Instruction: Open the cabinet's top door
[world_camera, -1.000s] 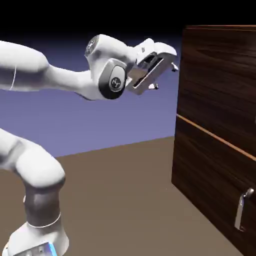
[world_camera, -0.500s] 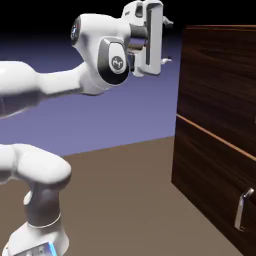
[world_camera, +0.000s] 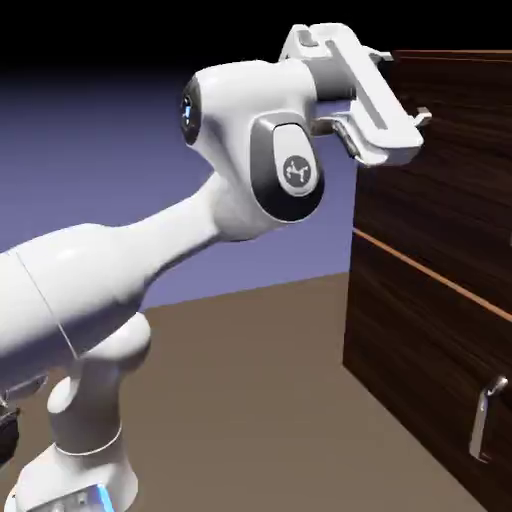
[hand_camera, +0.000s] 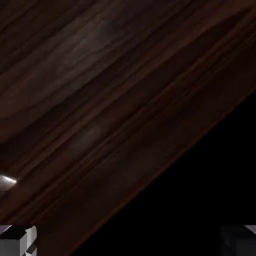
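On arm's wrist joint (world_camera: 285, 165), small pale logo; lettering n/a, too small.

On my feed the arm (world_camera: 190, 235) is glossy white with rounded segments, dark-grey joint rings, black oval caps bearing a pale logo, and a blue light strip at its base.

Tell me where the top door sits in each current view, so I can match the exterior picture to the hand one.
Exterior view: the top door fills the upper right, above the orange-brown strip, partly behind the gripper.
Hand view: its dark wood grain runs diagonally across the upper left and middle, with black at lower right.
Shared landmark: the two finger tips, seen in both views, spread apart.
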